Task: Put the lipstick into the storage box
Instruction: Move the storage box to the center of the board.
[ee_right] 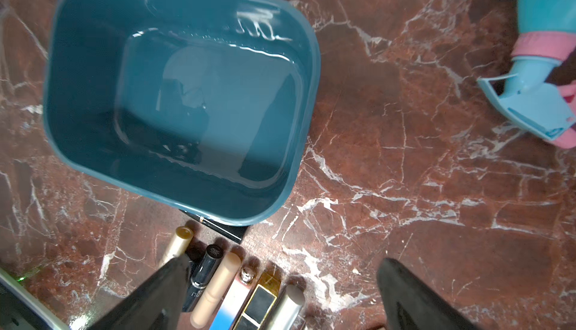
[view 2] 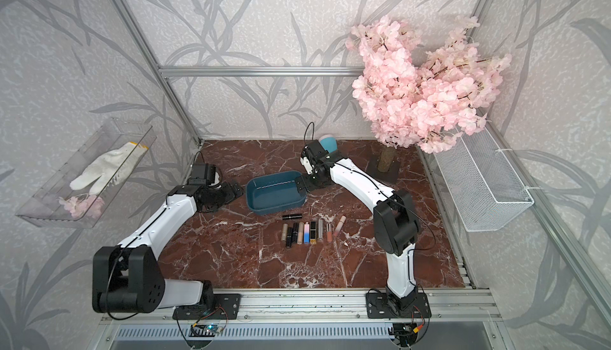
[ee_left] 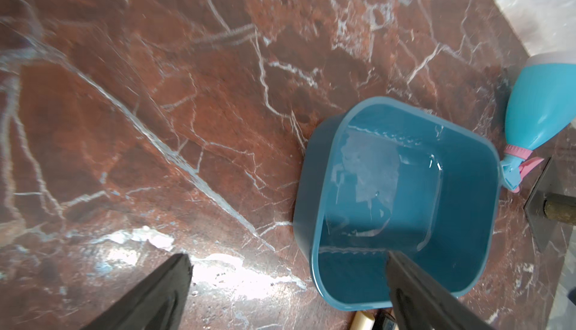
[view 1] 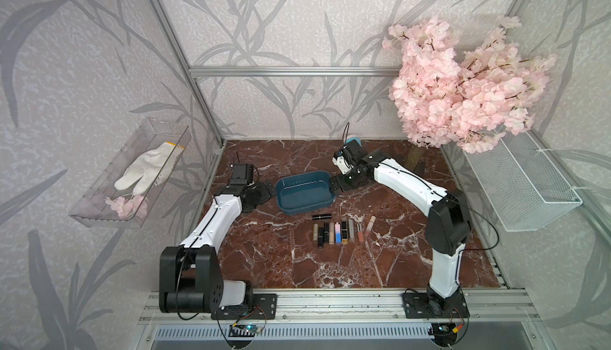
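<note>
We find no text, brand, number or sign that we can read. In the right wrist view a dark lipstick tube (ee_right: 199,281) carries faint pale lettering on its side, too blurred to spell out, and its cap end (ee_right: 214,251) bears a round embossed mark, also illegible. The tube lies in the row of lipsticks (view 1: 337,232) at about 5 o'clock from the storage box (view 1: 297,210).

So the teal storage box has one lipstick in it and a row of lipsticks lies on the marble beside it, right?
Not quite. The storage box is empty: the right wrist view shows only its bare floor. The row of lipsticks does lie on the marble beside it.
</note>
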You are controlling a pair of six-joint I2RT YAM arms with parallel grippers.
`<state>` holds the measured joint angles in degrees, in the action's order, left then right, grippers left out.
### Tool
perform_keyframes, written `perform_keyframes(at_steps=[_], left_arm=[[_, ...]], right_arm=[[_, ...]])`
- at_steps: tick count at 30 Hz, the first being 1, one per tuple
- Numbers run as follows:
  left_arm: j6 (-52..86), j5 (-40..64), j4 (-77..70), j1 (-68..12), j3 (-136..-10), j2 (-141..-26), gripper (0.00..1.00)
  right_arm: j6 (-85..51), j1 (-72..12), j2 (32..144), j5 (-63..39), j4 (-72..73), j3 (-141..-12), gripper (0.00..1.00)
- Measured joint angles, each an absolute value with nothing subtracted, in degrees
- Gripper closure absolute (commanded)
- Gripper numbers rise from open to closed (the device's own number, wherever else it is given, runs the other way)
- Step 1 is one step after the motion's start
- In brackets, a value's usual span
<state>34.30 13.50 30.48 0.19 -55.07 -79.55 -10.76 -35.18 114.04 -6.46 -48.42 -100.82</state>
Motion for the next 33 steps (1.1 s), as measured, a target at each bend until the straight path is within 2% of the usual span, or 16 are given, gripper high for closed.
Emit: perform_keyframes(at_steps=[13,18,24,33], left_arm=[[34.6,17.7,30.9,-1.3,-62.2,-91.4,0.00],[34.1,17.7,31.6,-4.0,-67.6,-97.6,0.00],[33.8,17.9,32.0,-6.9,-72.4,-103.6,0.00],[33.6,18.2,32.7,-10.2,-76.0,-107.6,0.00]], right_arm=[[-11.1,-36.1,135.4,-1.3,-62.1,-124.6,0.01],[-11.1,-36.0,139.7,0.8,-65.8,-130.2,0.01],[-11.1,-34.8,139.6,1.5,-67.2,-128.8,0.01],[-11.9,-30.4,133.3,2.0,-64.2,-112.3,0.01]])
